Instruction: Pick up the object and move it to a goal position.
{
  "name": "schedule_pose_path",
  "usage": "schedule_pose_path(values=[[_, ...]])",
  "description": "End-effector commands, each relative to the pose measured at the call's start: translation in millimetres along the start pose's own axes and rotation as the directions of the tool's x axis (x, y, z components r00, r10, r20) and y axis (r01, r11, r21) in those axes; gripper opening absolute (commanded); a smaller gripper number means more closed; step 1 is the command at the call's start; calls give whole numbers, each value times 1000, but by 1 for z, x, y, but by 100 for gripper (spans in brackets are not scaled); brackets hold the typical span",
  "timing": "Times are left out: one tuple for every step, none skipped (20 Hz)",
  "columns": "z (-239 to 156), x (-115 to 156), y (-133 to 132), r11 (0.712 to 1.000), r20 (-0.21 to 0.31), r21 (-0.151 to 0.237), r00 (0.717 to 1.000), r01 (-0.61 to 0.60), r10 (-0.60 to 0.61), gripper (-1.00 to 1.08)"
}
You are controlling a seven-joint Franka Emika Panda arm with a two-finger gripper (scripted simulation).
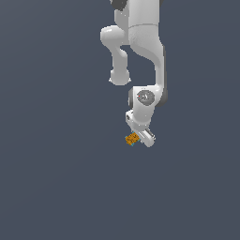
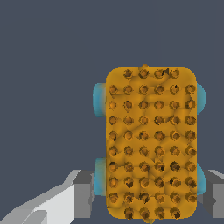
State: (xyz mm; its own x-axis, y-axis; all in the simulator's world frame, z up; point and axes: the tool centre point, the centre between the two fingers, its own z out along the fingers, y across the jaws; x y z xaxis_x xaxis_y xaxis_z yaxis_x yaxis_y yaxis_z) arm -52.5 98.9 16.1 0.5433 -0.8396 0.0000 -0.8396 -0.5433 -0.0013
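The object [image 1: 132, 138] is a tiny orange-yellow speckled lump with teal flecks, right at the tip of my white gripper [image 1: 139, 137] in the exterior view. In the wrist view the object [image 2: 151, 140] fills the middle as an orange studded block with teal bumps on both long sides. My gripper [image 2: 148, 197] has one grey finger [image 2: 83, 197] against the teal bump on one side and the other finger against the opposite side, shut on the block. The dark red goal dot does not show clearly in either view.
The white arm [image 1: 140, 37] hangs down from the top of the exterior view. A plain dark grey-blue background lies all around, with no edges or other objects in sight.
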Motion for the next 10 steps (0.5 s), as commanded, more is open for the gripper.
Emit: schedule_pose_path(values=[[1, 0, 1, 1000, 0, -1, 1000, 0, 0, -100], [1, 0, 1, 1000, 0, -1, 1000, 0, 0, -100], [1, 0, 1, 1000, 0, -1, 1000, 0, 0, -100], [0, 0, 0, 1000, 0, 0, 1000, 0, 0, -100], [0, 0, 0, 1000, 0, 0, 1000, 0, 0, -100], [0, 0, -1, 1000, 0, 0, 1000, 0, 0, -100], [-1, 1, -2, 1000, 0, 0, 1000, 0, 0, -100], [-1, 1, -3, 1000, 0, 0, 1000, 0, 0, -100], [-2, 2, -5, 1000, 0, 0, 1000, 0, 0, -100], [-3, 2, -7, 1000, 0, 0, 1000, 0, 0, -100]])
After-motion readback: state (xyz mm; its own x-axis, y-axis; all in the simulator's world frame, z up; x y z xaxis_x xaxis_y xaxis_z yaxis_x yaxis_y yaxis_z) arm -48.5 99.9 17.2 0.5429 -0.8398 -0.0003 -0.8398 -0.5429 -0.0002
